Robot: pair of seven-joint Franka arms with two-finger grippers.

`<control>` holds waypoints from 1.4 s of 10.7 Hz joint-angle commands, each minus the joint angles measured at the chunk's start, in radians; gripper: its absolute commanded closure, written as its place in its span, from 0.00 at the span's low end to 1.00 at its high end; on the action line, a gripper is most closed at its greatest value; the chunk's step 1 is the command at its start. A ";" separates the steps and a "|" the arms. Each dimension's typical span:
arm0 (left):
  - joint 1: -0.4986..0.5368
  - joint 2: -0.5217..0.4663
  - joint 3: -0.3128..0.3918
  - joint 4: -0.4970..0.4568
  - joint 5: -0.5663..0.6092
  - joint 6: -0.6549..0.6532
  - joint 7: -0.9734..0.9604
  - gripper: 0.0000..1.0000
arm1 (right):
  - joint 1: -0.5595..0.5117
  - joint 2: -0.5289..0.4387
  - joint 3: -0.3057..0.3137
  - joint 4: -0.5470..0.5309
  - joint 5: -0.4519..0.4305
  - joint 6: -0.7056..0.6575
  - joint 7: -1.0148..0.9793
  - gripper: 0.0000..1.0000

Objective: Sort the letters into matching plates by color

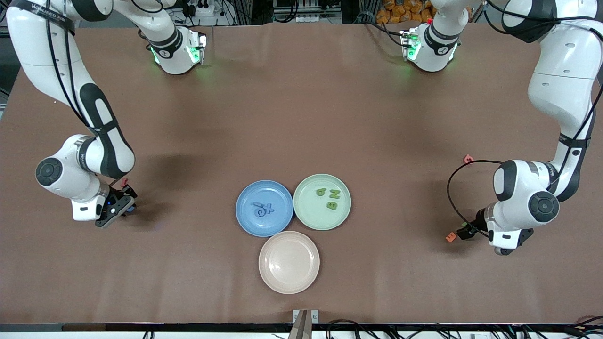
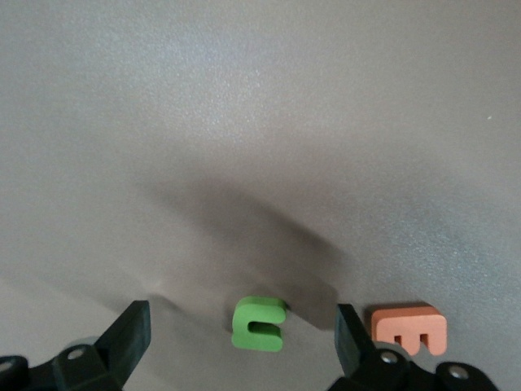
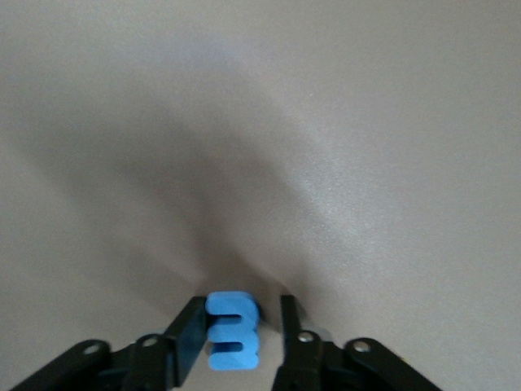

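While the right claw point(image 3: 240, 342) sits low at the right arm's end of the desk point(image 1: 301, 103), its fingers close against a blue piece shaped like a 3 point(image 3: 232, 330), the left claw point(image 2: 244, 346) hangs spread wide around a green G point(image 2: 259, 323), with an orange E point(image 2: 409, 330) just beside it. Both arms seem mid-pick. Next, the 3 needs lifting to the blue plate point(image 1: 245, 205), which holds other blue letters, and the G to the green plate point(image 1: 308, 209); the beige plate point(image 1: 289, 262) lies nearest the camera.
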 commanded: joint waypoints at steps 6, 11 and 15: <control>0.004 -0.006 0.007 -0.046 -0.006 0.043 -0.003 0.00 | -0.014 -0.014 0.035 -0.008 -0.005 0.009 0.026 0.77; 0.009 -0.009 0.007 -0.052 -0.008 0.040 0.001 1.00 | -0.006 -0.040 0.110 0.030 -0.003 -0.064 0.277 0.78; 0.006 -0.010 0.006 -0.046 -0.008 0.040 -0.008 1.00 | 0.087 -0.055 0.133 0.059 0.105 -0.098 0.504 0.79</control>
